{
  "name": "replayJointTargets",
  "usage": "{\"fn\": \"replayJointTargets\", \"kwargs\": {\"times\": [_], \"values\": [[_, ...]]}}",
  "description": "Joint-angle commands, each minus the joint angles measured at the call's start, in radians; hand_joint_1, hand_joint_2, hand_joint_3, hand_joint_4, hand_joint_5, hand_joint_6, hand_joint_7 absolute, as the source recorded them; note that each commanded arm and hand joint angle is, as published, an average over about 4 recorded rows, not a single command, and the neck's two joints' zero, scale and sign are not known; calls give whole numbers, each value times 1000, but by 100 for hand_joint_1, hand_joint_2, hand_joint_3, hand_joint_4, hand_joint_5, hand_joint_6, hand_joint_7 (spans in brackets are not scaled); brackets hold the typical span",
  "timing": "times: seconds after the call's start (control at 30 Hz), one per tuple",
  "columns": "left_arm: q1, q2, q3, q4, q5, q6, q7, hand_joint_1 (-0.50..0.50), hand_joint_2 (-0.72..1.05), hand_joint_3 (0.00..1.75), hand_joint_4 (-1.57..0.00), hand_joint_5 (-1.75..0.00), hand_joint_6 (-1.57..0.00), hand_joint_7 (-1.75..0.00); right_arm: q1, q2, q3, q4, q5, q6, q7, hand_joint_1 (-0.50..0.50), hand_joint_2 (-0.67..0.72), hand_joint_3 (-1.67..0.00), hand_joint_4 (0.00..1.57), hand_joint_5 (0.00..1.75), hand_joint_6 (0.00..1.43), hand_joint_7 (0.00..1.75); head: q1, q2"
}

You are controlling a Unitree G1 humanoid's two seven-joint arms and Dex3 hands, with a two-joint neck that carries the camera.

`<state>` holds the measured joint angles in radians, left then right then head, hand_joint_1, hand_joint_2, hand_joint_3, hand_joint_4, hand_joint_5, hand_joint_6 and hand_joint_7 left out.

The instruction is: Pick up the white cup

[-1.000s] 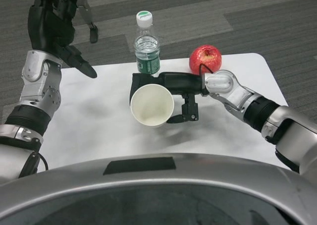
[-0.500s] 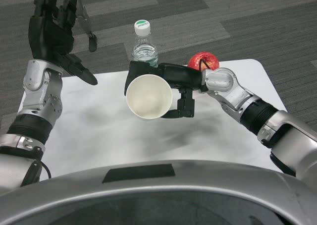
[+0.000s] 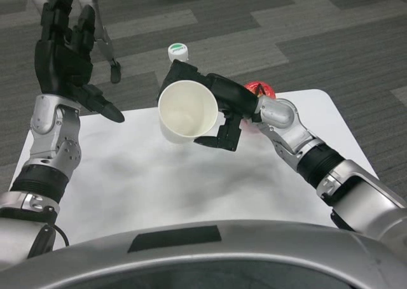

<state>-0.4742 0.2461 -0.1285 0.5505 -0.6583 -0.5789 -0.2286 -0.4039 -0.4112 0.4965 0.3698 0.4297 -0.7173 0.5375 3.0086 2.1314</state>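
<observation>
The right hand (image 3: 219,111) clasped the white paper cup (image 3: 186,112) (empty, probably light and easily crushed) around its wall; the left hand (image 3: 63,56) was spread, holding nothing.

The right hand (image 3: 219,107) grips the white cup (image 3: 184,112), its mouth tilted toward the camera, clear above the bench (image 3: 127,174). Behind it show a bottle (image 3: 179,52) cap and part of an apple (image 3: 257,88). The left hand (image 3: 67,53) is raised at the left, fingers (image 3: 105,107) spread.

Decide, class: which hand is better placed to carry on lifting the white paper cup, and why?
The right hand: it already grips the white paper cup, which appears raised above the white table. The left hand is raised far to the side, holding nothing.
</observation>
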Motion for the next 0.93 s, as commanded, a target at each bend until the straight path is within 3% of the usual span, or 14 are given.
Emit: {"fn": "replayJointTargets", "kwargs": {"times": [0.03, 0.2, 0.4, 0.63, 0.93], "values": [[10, -7, 28, -7, 0, -11, 0, -39, -64, 9, 0, -21, 0, -42, 32, 25, -29, 7, 4, -12, -84, -44, -41, -151, 10, 165, 0, 168, 4, 3], [22, -10, 50, -12, 3, -19, 2, -39, -64, 9, 0, -21, 0, -38, 59, 35, -48, -8, 1, -19, -202, -46, -45, -155, 26, 160, 0, 168, -1, 11], [23, -11, 56, -12, 3, -21, 2, -39, -64, 9, 0, -21, 0, -42, 89, -11, -23, -84, 1, -11, -314, -42, -45, -155, 19, 155, 0, 164, -2, 19], [23, -11, 58, -9, 3, -21, 2, -39, -64, 9, 0, -21, 0, -38, 107, -42, -6, -154, 2, 1, -356, -42, -54, -151, 21, 145, 0, 161, -7, 25], [23, -11, 64, -8, 3, -21, 2, -39, -64, 9, 0, -21, 0, -40, 121, -75, -42, -211, 3, 14, -367, -42, -54, -151, 20, 142, 0, 156, -13, 31]]}}
